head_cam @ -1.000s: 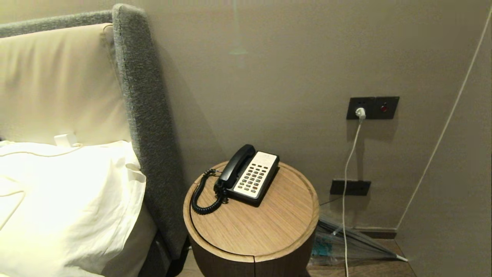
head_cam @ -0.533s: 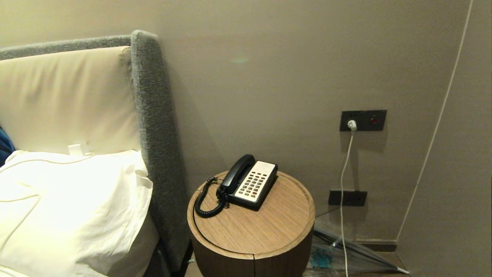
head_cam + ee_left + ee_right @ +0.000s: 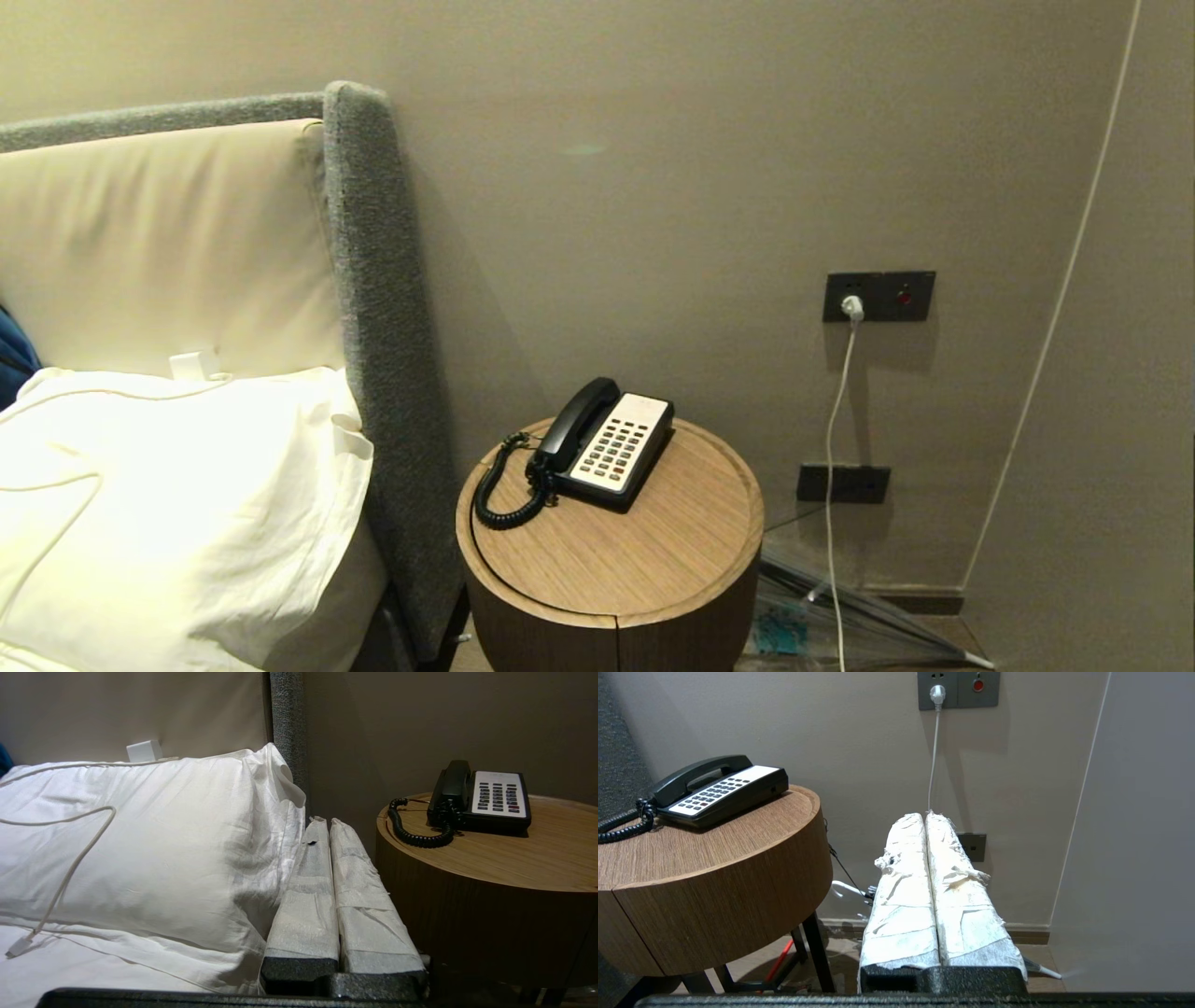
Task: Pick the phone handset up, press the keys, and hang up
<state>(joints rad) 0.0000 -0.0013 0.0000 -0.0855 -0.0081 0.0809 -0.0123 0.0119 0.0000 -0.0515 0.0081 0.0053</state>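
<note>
We hold our left gripper [image 3: 326,822] low beside the round wooden table [image 3: 616,560], its wrapped fingers [image 3: 308,896] pressed together on nothing; the pillow [image 3: 149,840] lies on its other side. Our right gripper [image 3: 926,816] hangs on the table's opposite side, fingers likewise clenched and empty, facing the wall socket [image 3: 957,689]. Farther off, toward the table's back edge, we see the phone handset [image 3: 576,423] lying in its cradle beside the keys [image 3: 618,442], its coiled cord [image 3: 504,485] looping toward the left edge.
</note>
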